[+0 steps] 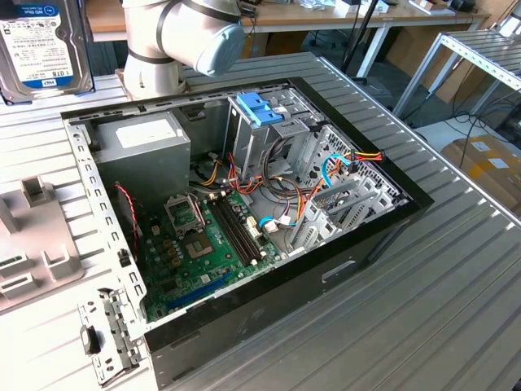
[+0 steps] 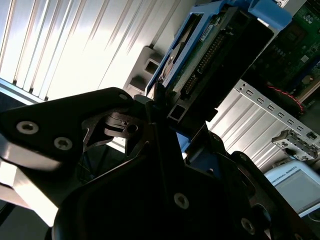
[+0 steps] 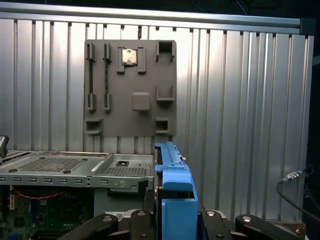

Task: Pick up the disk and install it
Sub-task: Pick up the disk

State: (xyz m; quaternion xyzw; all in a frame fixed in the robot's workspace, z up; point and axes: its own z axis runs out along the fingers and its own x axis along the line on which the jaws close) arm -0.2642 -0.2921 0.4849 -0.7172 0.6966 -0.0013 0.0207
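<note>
The gripper's fingers are clenched on the hard disk, which sticks out past the fingertips; hold it tight and level, so its blue side rails go straight into the metal cage, far from the fingers

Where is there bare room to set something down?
The ribbed tabletop on the exterior view's right of the computer case is bare. Cables crowd the case around the drive cage; a grey fixture plate occupies the exterior view's left.
</note>
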